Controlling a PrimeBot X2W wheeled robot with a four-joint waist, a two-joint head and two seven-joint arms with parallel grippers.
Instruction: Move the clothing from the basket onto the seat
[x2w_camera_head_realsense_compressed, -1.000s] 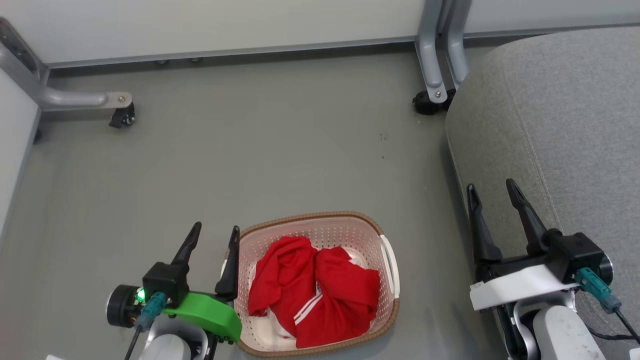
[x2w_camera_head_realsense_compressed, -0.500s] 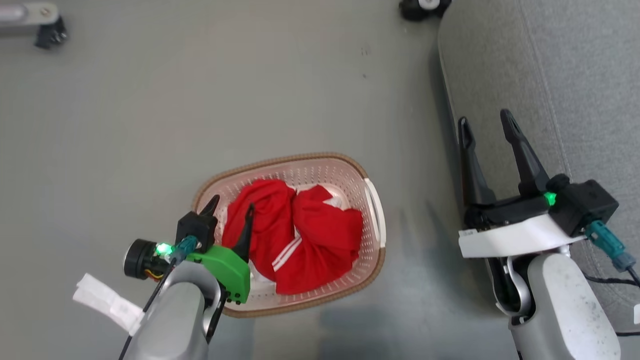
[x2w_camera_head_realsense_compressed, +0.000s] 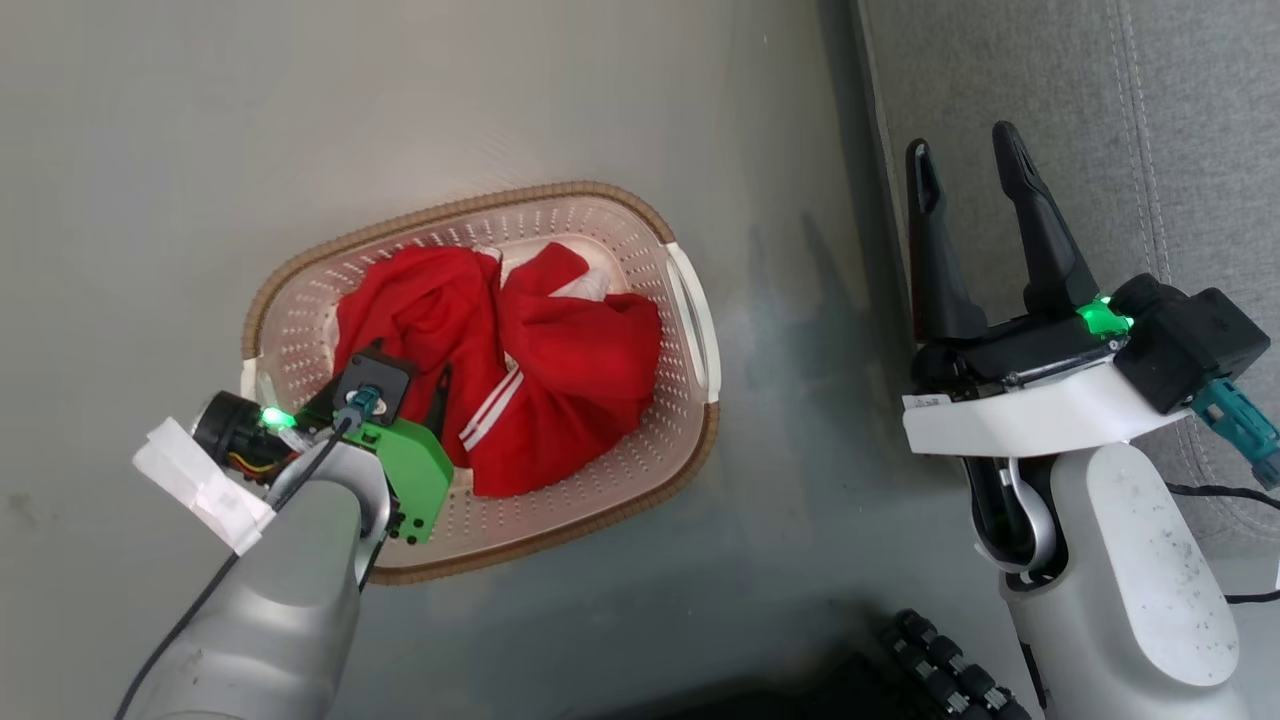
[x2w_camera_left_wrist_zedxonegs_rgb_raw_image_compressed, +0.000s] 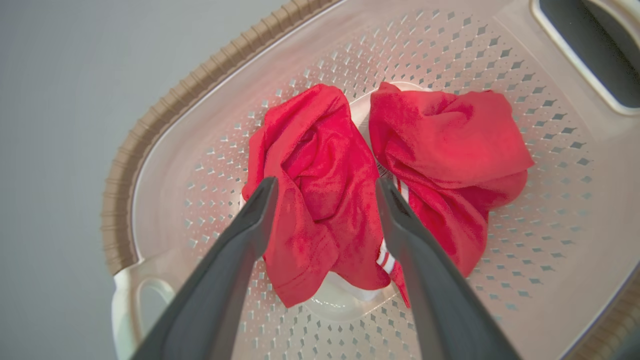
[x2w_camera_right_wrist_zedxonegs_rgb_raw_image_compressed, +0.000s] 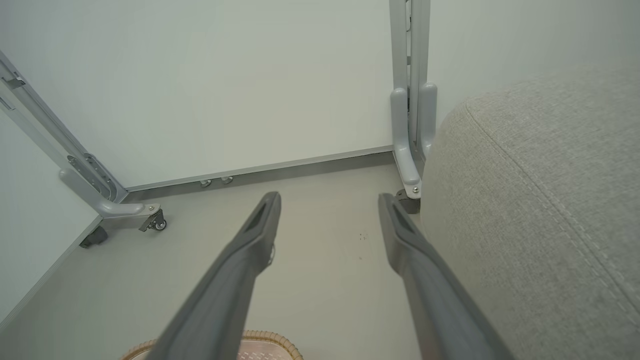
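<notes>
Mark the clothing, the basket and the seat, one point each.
clothing (x2w_camera_left_wrist_zedxonegs_rgb_raw_image_compressed: 310, 165): left wrist view, on the left-hand red bundle.
basket (x2w_camera_head_realsense_compressed: 600, 225): head view, on the bare perforated wall.
seat (x2w_camera_right_wrist_zedxonegs_rgb_raw_image_compressed: 540, 210): right wrist view, on the grey top near the rounded corner.

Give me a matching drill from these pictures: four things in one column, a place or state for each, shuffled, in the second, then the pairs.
Column A
1. clothing
2. basket
3. left gripper
4. right gripper

Column B
a. open, beside the seat's edge
b. standing on the floor
c. open, straddling a red bunch
d. crumpled in a perforated tub

Pairs: 1-d, 2-b, 3-c, 4-a.
</notes>
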